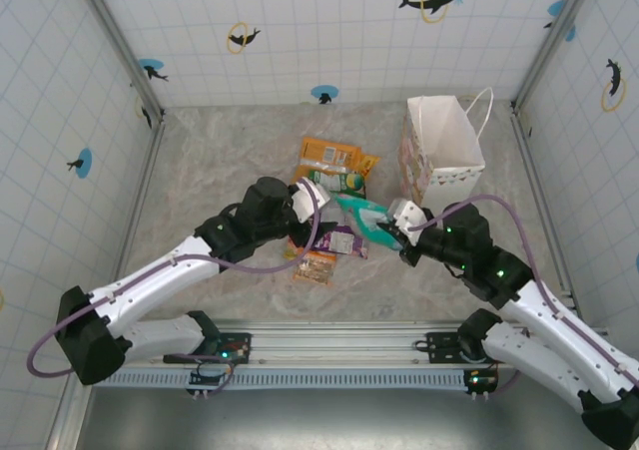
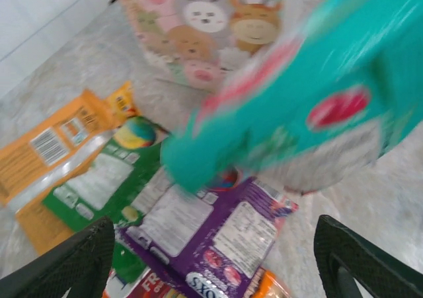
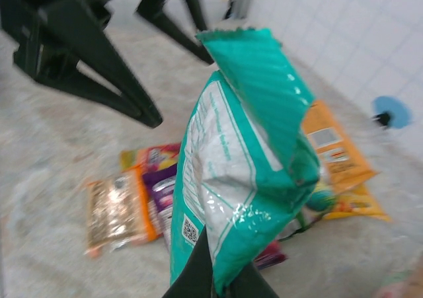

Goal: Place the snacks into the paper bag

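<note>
From above, pinching the teal packet in the right claw over the pile; paper bag just beyond, rightwards, nearer this arm. Left wrist: left claw spread above purple packet. Right wrist: gripped low, long axis upright.

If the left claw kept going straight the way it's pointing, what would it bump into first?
Probably the teal packet, hanging from the right gripper just ahead of the open left gripper. Depth is unclear, so it might instead pass underneath and reach the purple packet.
</note>
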